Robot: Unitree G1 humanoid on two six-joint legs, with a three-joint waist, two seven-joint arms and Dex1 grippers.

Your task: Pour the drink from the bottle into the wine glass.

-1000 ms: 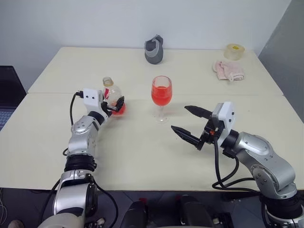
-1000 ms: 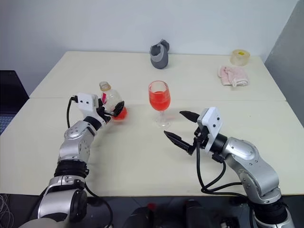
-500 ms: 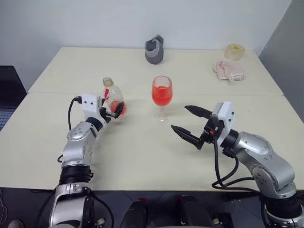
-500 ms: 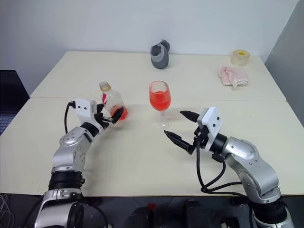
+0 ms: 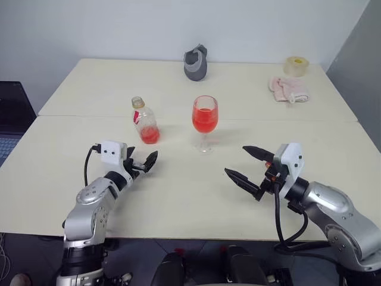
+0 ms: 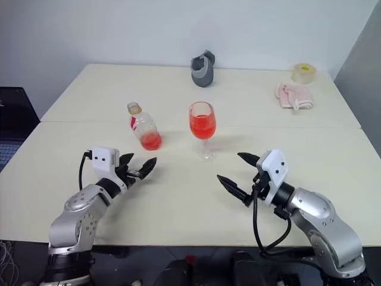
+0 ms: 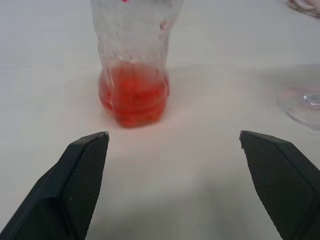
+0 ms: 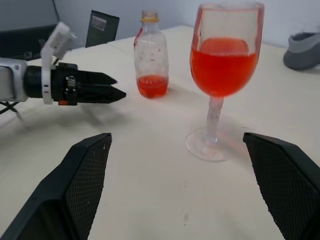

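Jaws are spread wide on two grippers, left [image 5: 144, 162] and right [image 5: 249, 164]; one bottle [image 5: 144, 121] and one wine glass [image 5: 204, 121] are counted.

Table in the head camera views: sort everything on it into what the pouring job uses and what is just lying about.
Belongs to the job:
- bottle, upright, a little red drink left in it
- wine glass, about half full of red drink

Just lying about:
- grey holder at the far edge
- tape roll, far right corner
- pink cloth beside it
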